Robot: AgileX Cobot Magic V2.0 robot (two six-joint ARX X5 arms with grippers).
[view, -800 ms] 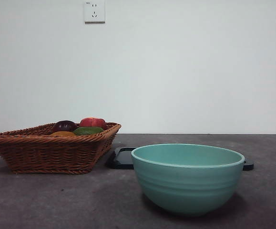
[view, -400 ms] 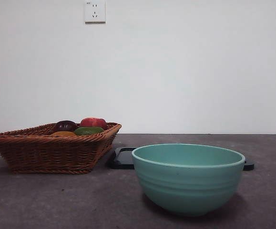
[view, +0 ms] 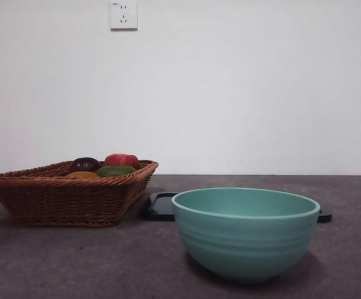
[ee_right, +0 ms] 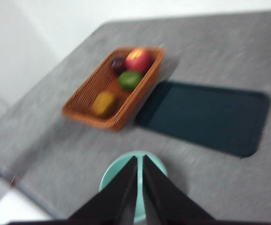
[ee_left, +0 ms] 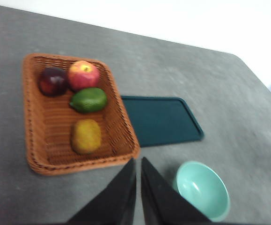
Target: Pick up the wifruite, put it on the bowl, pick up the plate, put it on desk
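1. You see the small rounded orange-tan wifruite (ee_left: 85,136) lying smooth and whole in the brown wicker basket (ee_left: 36,154), apart from the green fruit (ee_left: 89,99), dark purple fruit (ee_left: 53,81) and red fruit (ee_left: 84,75).
2. The mint-green ribbed bowl (view: 245,233) stands empty on the dark grey mottled surface (view: 74,261), near the basket.
3. A dark flat rectangular plate (ee_left: 161,120) lies just beside the basket.
4. Your left gripper (ee_left: 138,161) and right gripper (ee_right: 140,159) hang high above, jaws clenched on nothing.

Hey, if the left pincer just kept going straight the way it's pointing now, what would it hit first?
Probably the wicker basket: the left pincer, jaws close together, points at its near corner, beside the orange-tan fruit. It hangs high above the desk, so depth is unclear; it could meet bare desk just short of the basket.
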